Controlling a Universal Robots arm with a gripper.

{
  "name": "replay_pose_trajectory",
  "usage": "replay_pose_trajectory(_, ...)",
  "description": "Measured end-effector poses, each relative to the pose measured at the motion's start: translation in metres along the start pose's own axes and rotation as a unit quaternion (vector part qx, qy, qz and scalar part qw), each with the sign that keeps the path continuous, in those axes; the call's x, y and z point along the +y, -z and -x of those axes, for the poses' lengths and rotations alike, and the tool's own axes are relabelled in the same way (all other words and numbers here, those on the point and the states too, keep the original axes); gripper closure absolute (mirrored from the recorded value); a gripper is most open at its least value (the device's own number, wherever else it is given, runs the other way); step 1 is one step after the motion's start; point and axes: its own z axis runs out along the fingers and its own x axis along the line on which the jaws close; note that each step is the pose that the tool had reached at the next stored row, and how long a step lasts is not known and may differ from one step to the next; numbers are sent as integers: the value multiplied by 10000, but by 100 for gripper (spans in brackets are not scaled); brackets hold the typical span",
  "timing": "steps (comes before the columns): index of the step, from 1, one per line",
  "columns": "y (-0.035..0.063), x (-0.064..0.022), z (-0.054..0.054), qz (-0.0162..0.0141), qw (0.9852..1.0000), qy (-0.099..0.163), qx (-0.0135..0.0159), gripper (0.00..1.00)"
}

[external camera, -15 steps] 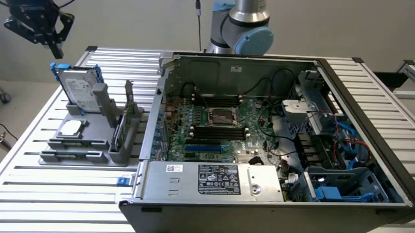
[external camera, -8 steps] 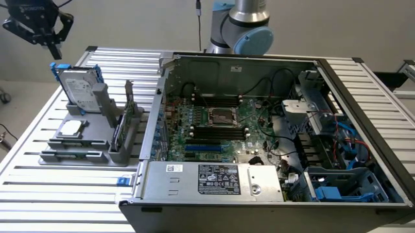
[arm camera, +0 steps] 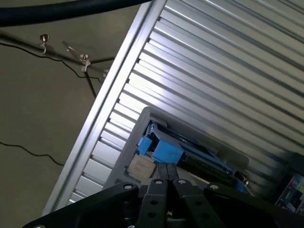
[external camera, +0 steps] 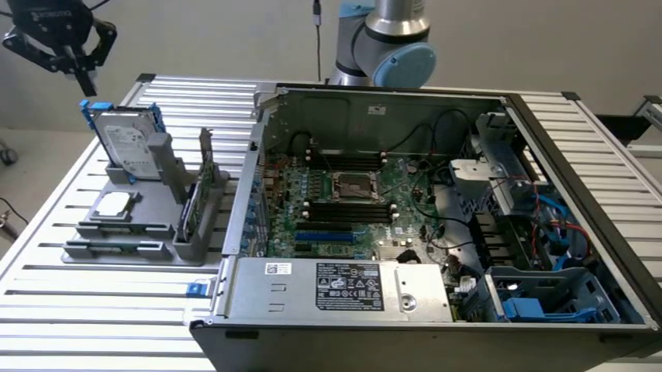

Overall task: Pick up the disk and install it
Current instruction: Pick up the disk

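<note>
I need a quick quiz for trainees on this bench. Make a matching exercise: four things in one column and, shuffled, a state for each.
Things:
1. disk
2. gripper
3. chip
4. computer case

States:
A. side open, the boards and cables inside showing
B. shut, up in the air, holding nothing
C. standing on edge in the grey holder
D. lying flat in the grey holder

Pairs: 1-C, 2-B, 3-D, 4-A
</note>
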Motion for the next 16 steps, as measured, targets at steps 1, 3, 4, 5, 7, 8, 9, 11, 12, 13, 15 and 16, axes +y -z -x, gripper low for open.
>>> replay_pose_trajectory(1,0,0,0,1,10000,72,6,89)
replay_pose_trajectory(3,-1,-1,0,0,9997,225,8,89)
replay_pose_trajectory(4,-2,-1,0,-2,9995,311,6,89)
replay_pose_trajectory(5,-3,-1,1,-5,9992,398,3,89)
replay_pose_trajectory(7,-5,-1,1,-8,9983,578,-5,89)
replay_pose_trajectory(8,-6,-1,1,-9,9978,666,-9,89)
replay_pose_trajectory(9,-6,-1,1,-10,9972,753,-12,89)
replay_pose_trajectory(11,-8,-1,1,-13,9957,928,-19,89)
replay_pose_trajectory(12,-8,-1,0,-14,9948,1017,-23,89)
replay_pose_trajectory(13,-9,-1,0,-16,9938,1110,-26,89)
replay_pose_trajectory(15,-10,0,0,-18,9917,1285,-33,89)
replay_pose_trajectory(16,-10,-1,0,-19,9905,1372,-37,89)
